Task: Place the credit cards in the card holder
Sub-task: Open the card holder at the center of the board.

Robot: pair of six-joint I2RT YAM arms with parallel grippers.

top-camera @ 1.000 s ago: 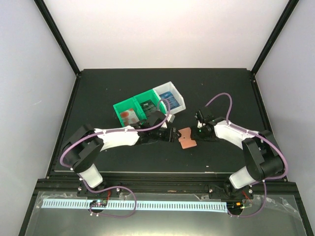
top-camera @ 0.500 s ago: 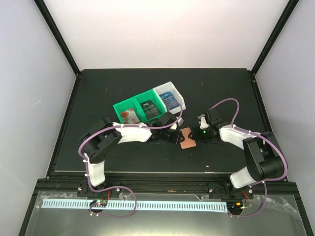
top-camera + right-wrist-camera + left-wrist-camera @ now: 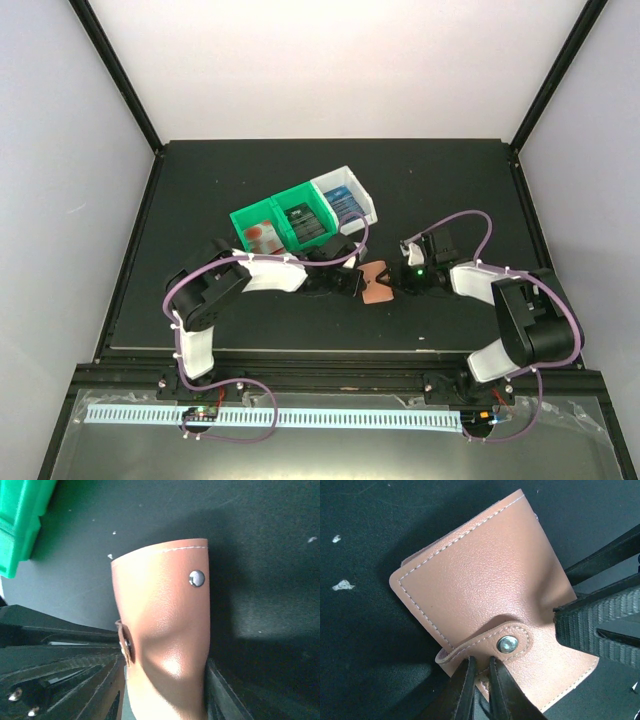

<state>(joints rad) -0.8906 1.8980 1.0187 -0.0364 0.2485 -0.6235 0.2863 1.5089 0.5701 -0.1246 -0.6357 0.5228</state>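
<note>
Ok, left gripper (image 3: 482, 662): fingers nearly together with a thin gap, tips right at the lower edge of the snap tab (image 3: 480, 637); cannot tell if they pinch it or just touch. Right gripper (image 3: 165, 690): clamped on the card holder (image 3: 470, 580) from its right side, leather bowed between the jaws in the right wrist view. Holder sits folded on the table (image 3: 200, 180), near-centre, just near-right of the green bin (image 3: 238, 220) and white bin (image 3: 370, 210); snap (image 3: 507, 643) looks fastened. Credit cards (image 3: 262, 236) lie in the bins, none seen in the holder. Risks, my read:
- The tab is small and slick, so the thin tips could slide off before the snap pops.
- If the snap resists, the pull could drag or spin the holder out of the right clamp.
- Squeezing bowed leather may buckle it and press the pockets closed.
- The grippers are almost touching, so a sideways correction could knock fingers together.
- A jerk far-left could bump the green bin
</note>
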